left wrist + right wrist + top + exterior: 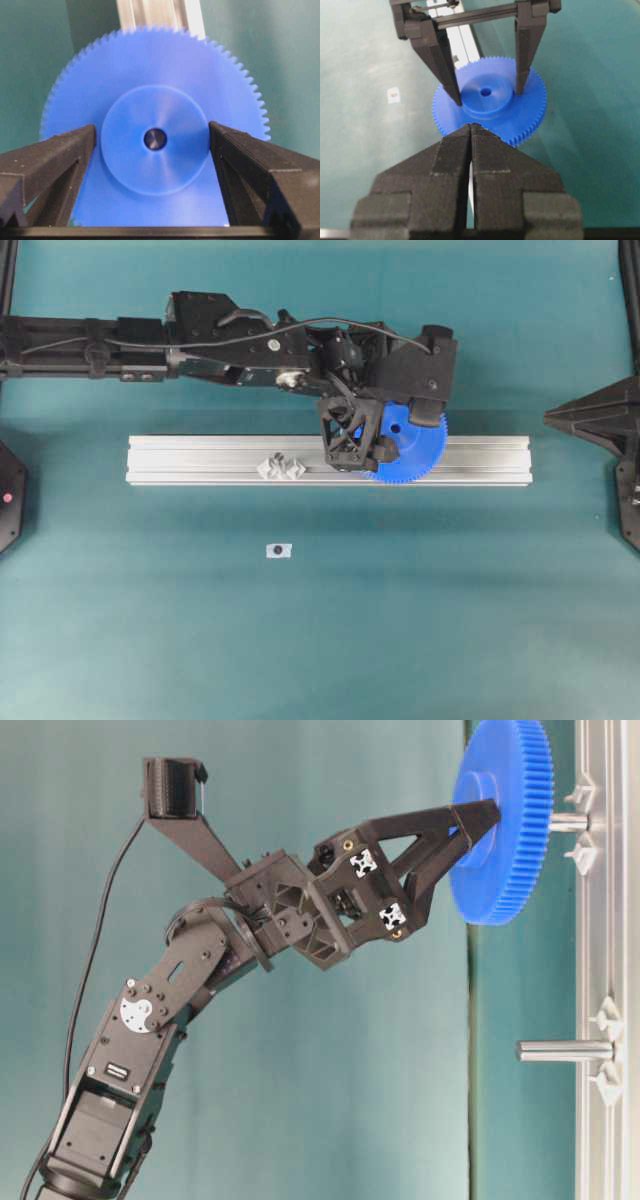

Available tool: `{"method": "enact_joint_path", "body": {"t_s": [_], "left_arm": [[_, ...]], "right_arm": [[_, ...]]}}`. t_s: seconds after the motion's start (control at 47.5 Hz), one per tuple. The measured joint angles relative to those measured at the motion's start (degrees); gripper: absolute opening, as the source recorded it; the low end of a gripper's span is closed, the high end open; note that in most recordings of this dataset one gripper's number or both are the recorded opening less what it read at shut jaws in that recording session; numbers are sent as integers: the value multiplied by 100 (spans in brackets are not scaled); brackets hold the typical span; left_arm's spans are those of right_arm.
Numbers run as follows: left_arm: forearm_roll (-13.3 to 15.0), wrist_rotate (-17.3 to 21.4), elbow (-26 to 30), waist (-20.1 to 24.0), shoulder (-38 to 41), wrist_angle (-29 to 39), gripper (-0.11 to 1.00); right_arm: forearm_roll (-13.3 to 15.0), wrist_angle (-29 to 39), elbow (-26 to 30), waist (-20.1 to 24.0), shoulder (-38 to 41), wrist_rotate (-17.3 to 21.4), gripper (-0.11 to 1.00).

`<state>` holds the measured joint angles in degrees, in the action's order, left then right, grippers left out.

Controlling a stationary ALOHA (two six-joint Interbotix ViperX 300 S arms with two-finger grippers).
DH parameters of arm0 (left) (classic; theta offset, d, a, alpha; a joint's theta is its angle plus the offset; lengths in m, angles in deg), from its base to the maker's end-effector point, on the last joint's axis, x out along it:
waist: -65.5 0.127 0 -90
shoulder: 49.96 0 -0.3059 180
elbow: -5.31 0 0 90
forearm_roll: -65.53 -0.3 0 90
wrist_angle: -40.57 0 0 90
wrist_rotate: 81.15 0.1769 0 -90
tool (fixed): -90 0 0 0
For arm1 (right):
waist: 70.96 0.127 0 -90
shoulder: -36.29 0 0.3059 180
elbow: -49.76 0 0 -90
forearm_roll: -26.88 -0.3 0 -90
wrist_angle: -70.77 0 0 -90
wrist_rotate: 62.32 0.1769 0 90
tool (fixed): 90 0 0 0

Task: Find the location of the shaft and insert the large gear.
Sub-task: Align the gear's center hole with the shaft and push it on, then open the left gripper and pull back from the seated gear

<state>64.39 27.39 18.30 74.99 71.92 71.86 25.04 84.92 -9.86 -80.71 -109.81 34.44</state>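
1. Your left claw [155, 150] stands wide open, its fingers [445, 65] flanking the hub of the large gear [415, 445] with slim gaps each side; it grips nothing.
2. The gear sits on the shaft [567, 821] on the rail [200, 460], the pin's tip showing in its centre hole.
3. The shaft's long axis runs at a slant to the claw, so judge any push or retreat along that line.
4. Your right claw [471, 131] is closed, empty, and farther away.

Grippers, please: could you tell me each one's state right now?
Left gripper: open, fingers flanking the bright blue plastic gear's raised hub.
Right gripper: shut, empty.
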Motion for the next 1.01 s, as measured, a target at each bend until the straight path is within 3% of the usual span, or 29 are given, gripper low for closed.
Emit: {"method": "enact_joint_path", "body": {"t_s": [0.4,0.673,1.01], "left_arm": [[9,9,202,-9,0,650,91],[0,18,633,-105,0,791,91],[0,0,694,-9,-26,809,91]], "right_arm": [[0,0,9,0,0,0,1],[9,0,9,0,0,0,1],[0,0,9,0,-18,0,1]]}}
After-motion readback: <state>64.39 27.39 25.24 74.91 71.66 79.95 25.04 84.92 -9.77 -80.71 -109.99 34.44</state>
